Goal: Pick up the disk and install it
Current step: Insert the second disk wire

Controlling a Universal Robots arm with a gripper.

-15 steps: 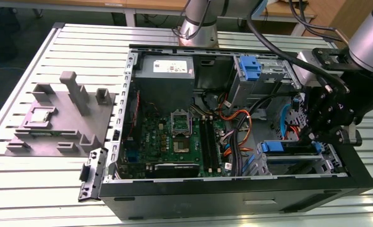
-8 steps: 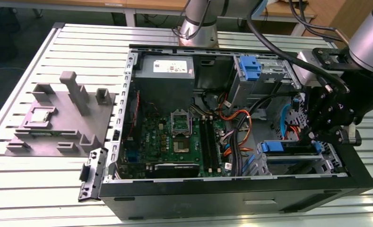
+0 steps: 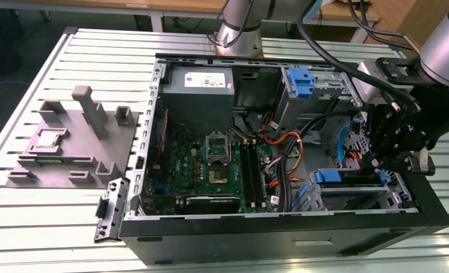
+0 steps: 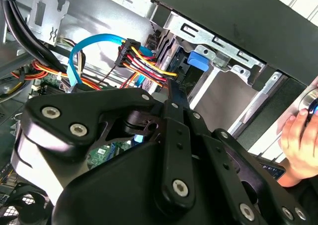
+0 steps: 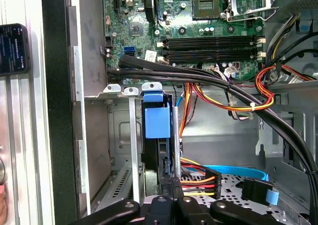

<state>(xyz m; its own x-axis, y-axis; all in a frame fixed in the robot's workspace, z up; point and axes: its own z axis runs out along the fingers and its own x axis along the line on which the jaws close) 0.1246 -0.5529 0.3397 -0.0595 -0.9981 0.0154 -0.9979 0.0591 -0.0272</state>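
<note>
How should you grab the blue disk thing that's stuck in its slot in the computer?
Probably take the disk by its blue carrier end, the part that stands out from the metal bay. The rest sits sunk between the bay walls. Come straight in from the open side of the case, along the slot, and pinch across its two flat faces.

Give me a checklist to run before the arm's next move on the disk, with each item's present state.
1. Disk in the drive bay slot: ok, its blue carrier stands between the rails.
2. Disk fully seated: cannot tell.
3. Gripper lined up with the disk: ok, it sits close to the disk's edge in the first wrist view.
4. Coloured wires clear of the slot: not ok, they run right beside the disk.
5. Person's hand away from the case: not ok, it is close to the outer wall.
</note>
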